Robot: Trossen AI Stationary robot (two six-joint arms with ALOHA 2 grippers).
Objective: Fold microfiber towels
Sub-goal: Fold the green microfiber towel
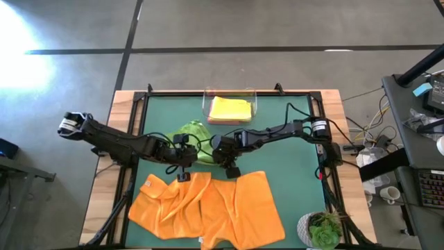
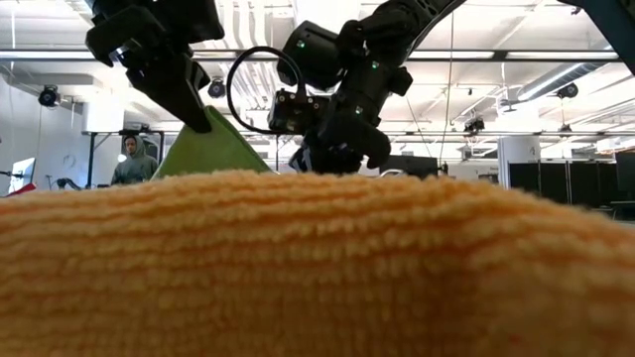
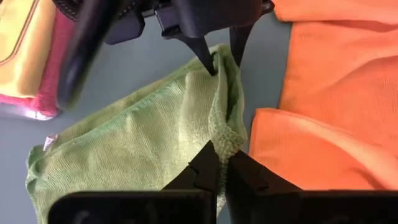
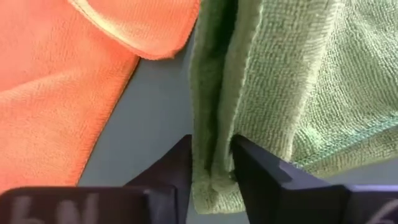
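Note:
A green towel (image 1: 189, 133) lies bunched at mid-table, with one ridge of it raised between my two grippers. My left gripper (image 3: 221, 167) is shut on that ridge from the table's left. My right gripper (image 4: 211, 163) is closing on the same ridge from the right, opposite the left one. In the low view the green towel (image 2: 210, 151) rises like a tent under the left gripper (image 2: 203, 111). Rumpled orange towel cloth (image 1: 208, 208) lies flat on the near half of the mat. A yellow towel (image 1: 230, 109) lies folded in the clear tray (image 1: 205, 104), over a pink one (image 3: 45, 74). My left gripper pinches the green towel's hemmed, folded-over edge (image 3: 225, 138) between its two fingers, slanting down from the table's left. That part is lifted off the mat, and the rest hangs slack onto the table. My right gripper has a doubled fold of the green towel (image 4: 214, 134) between its two fingers (image 4: 181, 163), slanting down from the table's right. Its fingertips (image 3: 208, 59) sit a short way along the same ridge from the left gripper. The cloth droops slack around them.
The tray stands at the far middle of the green mat (image 1: 291, 167). A potted plant (image 1: 320, 229) sits at the near right corner. Bare mat shows to the right of the grippers. In the low view the orange cloth (image 2: 317, 268) hides the tabletop.

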